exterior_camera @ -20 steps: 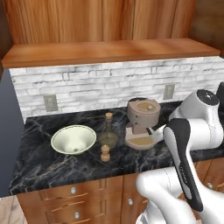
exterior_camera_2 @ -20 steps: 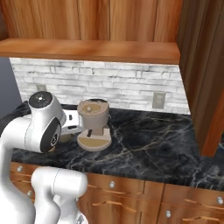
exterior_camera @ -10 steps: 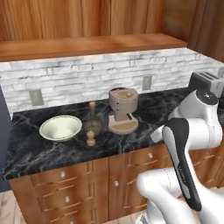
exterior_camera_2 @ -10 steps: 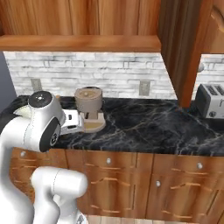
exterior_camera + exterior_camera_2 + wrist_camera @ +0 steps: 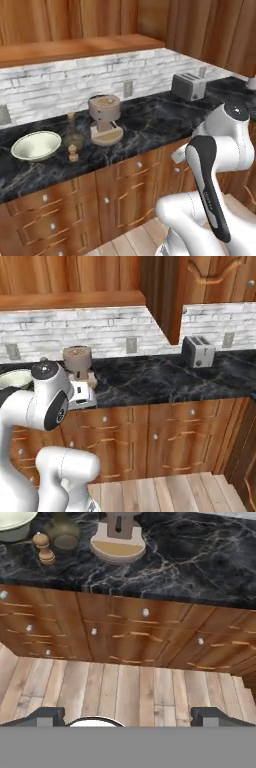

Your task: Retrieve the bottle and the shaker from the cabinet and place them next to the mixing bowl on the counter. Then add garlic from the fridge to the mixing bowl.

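Note:
On the black marble counter (image 5: 150, 125) a pale green mixing bowl (image 5: 36, 145) sits at the left. Just right of it stand an olive glass bottle (image 5: 73, 136) and, in front of that, a small wooden shaker (image 5: 73, 152). The hand view looks down on the bowl (image 5: 14, 523), the shaker (image 5: 44, 548) and the bottle (image 5: 64, 534) at its top left. My gripper (image 5: 130, 716) hangs open and empty off the counter's front, above the wooden floor, well short of them. The garlic and the fridge are out of view.
A brown coffee machine (image 5: 105, 120) stands right of the bottle, a toaster (image 5: 187, 86) further right near the corner. Wooden drawers and doors (image 5: 130, 637) run under the counter. Wall cabinets (image 5: 75, 20) hang above. Plank floor (image 5: 125, 687) lies below the hand.
The whole scene has slid left in both base views as the base moves; the toaster and the counter's right end have come into view. The things on the counter stay put. The gripper stays open.

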You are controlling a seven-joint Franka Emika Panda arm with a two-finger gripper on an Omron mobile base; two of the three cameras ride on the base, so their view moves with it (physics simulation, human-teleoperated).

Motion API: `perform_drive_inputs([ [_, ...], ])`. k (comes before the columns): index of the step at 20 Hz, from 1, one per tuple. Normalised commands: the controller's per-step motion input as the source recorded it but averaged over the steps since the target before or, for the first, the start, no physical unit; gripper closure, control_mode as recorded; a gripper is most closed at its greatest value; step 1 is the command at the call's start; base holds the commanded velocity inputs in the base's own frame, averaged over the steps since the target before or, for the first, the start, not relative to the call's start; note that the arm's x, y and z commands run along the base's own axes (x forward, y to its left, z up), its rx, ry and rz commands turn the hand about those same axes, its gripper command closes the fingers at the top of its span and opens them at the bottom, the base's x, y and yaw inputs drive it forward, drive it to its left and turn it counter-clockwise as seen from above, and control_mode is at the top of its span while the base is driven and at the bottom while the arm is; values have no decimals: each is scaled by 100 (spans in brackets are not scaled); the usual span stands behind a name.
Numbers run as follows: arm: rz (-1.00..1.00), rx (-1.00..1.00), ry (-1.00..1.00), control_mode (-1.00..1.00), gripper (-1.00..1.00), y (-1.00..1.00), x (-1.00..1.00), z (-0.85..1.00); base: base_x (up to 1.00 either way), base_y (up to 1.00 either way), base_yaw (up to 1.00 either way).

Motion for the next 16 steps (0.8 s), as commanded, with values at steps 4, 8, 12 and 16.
perform_drive_inputs([
  [4, 0, 0, 0, 100, -100, 0, 0, 0, -2, -38, -79],
  [8, 0, 0, 0, 100, -100, 0, 0, 0, -11, -41, -77],
  [12, 0, 0, 0, 100, -100, 0, 0, 0, -14, -37, -74],
  [16, 0, 0, 0, 100, -100, 0, 0, 0, -3, -44, -79],
])
